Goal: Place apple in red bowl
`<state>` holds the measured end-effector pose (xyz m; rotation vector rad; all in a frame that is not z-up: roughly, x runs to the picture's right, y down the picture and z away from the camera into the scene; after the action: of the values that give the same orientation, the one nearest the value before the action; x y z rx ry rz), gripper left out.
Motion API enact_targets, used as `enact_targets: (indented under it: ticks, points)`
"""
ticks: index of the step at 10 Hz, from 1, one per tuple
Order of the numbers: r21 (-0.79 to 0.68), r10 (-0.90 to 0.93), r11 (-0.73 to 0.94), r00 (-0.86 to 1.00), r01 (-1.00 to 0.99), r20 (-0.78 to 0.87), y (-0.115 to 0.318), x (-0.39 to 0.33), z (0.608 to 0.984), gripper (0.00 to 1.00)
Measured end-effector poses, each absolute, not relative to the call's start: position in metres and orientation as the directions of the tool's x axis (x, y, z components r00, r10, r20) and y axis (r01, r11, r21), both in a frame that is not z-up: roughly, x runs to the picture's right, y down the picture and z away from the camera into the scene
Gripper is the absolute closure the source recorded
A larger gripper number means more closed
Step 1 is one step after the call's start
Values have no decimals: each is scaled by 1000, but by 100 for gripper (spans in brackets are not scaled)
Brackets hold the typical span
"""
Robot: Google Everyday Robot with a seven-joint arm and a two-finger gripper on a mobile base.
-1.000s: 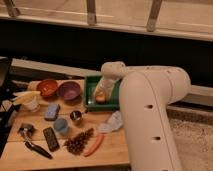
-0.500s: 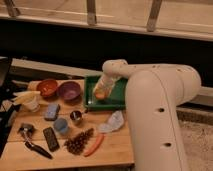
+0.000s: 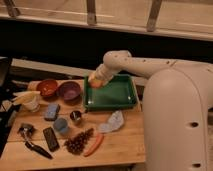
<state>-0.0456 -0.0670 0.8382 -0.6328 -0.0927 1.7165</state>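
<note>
My gripper (image 3: 97,79) is shut, with no apple in it. It hangs just above the left rim of the green tray (image 3: 116,95). The red bowl (image 3: 48,88) sits on the wooden table at the far left, beyond the purple bowl (image 3: 70,91), which lies between it and the gripper. My white arm reaches in from the right over the tray.
On the table lie a carrot (image 3: 93,145), a dark cluster (image 3: 77,142), a white cloth (image 3: 113,122), a blue sponge (image 3: 51,111), two small cups (image 3: 76,116), a white cup (image 3: 31,101) and black tools (image 3: 50,139). The robot's body fills the right side.
The gripper has risen up out of the green tray and moved left, to the tray's left rim.
</note>
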Motion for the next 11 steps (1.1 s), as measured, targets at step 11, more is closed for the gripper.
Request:
enact_targets:
  ticks: [11]
  points:
    - [-621,983,-82,38,-779,-177,-138,-127,804,100]
